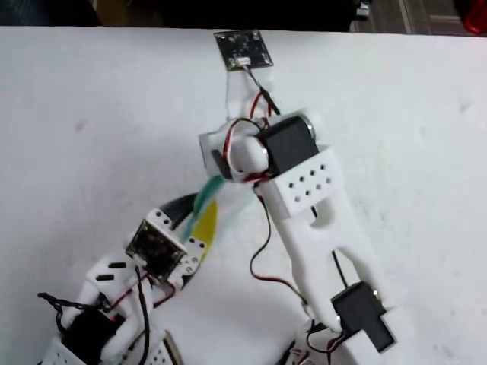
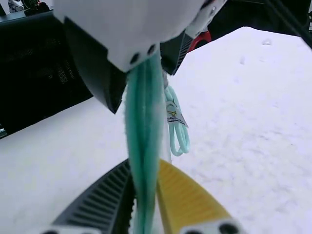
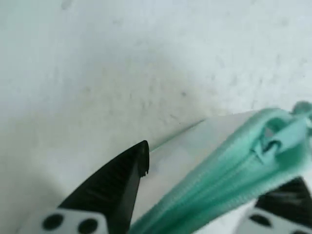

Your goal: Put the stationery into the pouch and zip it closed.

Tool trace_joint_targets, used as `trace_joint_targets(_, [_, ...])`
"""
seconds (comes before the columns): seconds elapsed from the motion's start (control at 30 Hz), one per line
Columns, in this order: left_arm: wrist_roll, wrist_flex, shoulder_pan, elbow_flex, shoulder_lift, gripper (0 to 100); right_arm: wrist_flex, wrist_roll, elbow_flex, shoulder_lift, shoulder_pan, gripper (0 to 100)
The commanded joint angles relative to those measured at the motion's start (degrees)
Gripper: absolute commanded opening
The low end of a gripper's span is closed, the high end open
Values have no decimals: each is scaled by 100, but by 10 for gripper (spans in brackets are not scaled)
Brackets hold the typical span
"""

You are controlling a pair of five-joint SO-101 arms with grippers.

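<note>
A pouch with a teal zipper edge (image 1: 207, 190) hangs between the two arms above the white table (image 1: 91, 114). My left gripper (image 1: 202, 201), with one black and one yellow finger, is shut on the teal edge (image 2: 144, 112); in its own view the grip (image 2: 144, 168) is close up. My right gripper (image 1: 224, 163) holds the pouch's other end, and its black fingers (image 3: 117, 190) sit on either side of the zipper band (image 3: 229, 161). The zipper slider (image 3: 270, 139) lies just past those fingers. A teal cord loop (image 2: 178, 131) dangles from the pouch.
The right arm (image 1: 327, 228) stretches from the near right to the middle of the table, wrist camera board (image 1: 243, 49) at its far end. The left arm's base (image 1: 99, 319) is at the near left. A dark strip (image 1: 228, 11) runs behind the table's far edge.
</note>
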Motion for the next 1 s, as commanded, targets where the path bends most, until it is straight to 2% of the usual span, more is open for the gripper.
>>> trace_joint_targets(0.0, [-53, 9, -48, 26, 48, 23, 145, 466, -9, 75, -189, 136])
trace_joint_targets(0.1, [-70, 97, -40, -18, 48, 48, 57, 589, -9, 198, -119, 17])
trace_joint_targets(0.23, [88, 835, -48, -571, 48, 250, -215, 580, -501, 426, 259, 17])
trace_joint_targets(0.4, [229, 1723, -180, -1609, 48, 245, -180, 589, -1829, 813, 338, 16])
trace_joint_targets(0.53, [255, 1916, -866, -2048, 31, 245, -171, 888, -2620, 1007, 400, 16])
trace_joint_targets(0.63, [316, 1714, -1640, -2004, -215, 245, 31, 1029, -2646, 1103, 664, 16])
trace_joint_targets(0.8, [1371, 765, -2809, -1248, -251, 245, 145, 1029, -2048, 1244, 1191, 16])
trace_joint_targets(0.97, [2207, -123, -3363, -431, -242, 245, -215, 1029, -721, 1235, 1833, 16])
